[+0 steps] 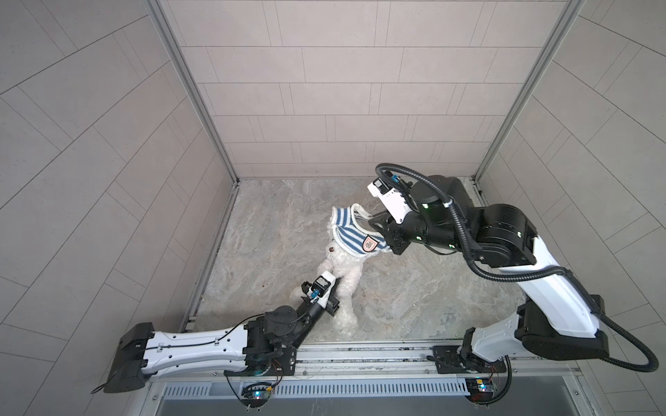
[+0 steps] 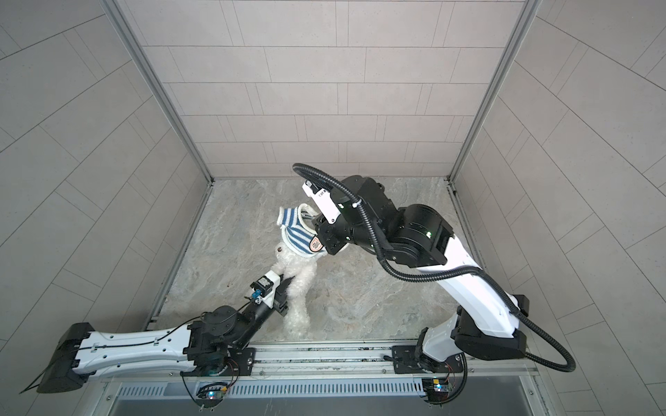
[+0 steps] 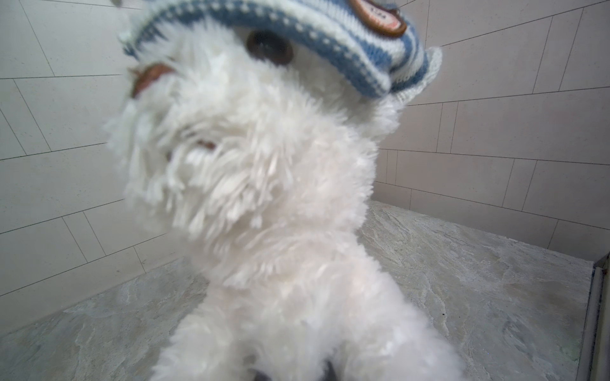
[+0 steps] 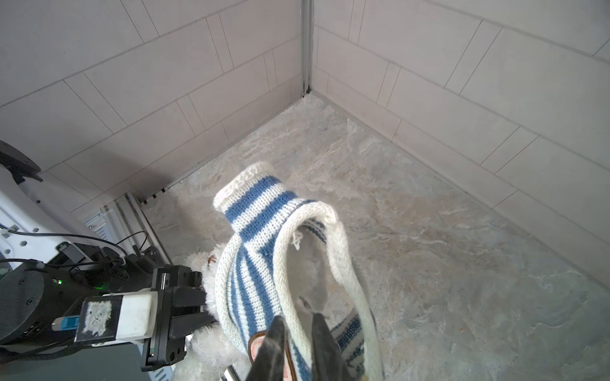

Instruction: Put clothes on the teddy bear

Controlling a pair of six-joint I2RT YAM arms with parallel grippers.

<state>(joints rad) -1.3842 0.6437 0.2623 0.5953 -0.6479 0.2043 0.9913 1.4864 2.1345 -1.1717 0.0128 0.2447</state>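
The teddy bear [image 1: 346,277] [image 2: 301,273], white and fluffy, lies stretched on the marbled floor with its head toward the back. A blue-and-white striped shirt [image 1: 351,236] [image 2: 299,234] with a chest badge sits over its head like a cap. In the left wrist view the shirt's hem [image 3: 330,36] crosses the bear [image 3: 264,181] just above its dark eye. My left gripper [image 1: 337,282] [image 3: 293,374] is shut on the bear's lower body, its tips buried in fur. My right gripper [image 1: 374,221] [image 4: 298,325] is shut on the white rim of the shirt [image 4: 254,214].
Tiled walls enclose the floor [image 1: 414,288] on three sides, with a metal post in each back corner. An aluminium rail [image 1: 360,356] carrying both arm bases runs along the front. The right arm's black hose [image 1: 468,245] loops above the floor.
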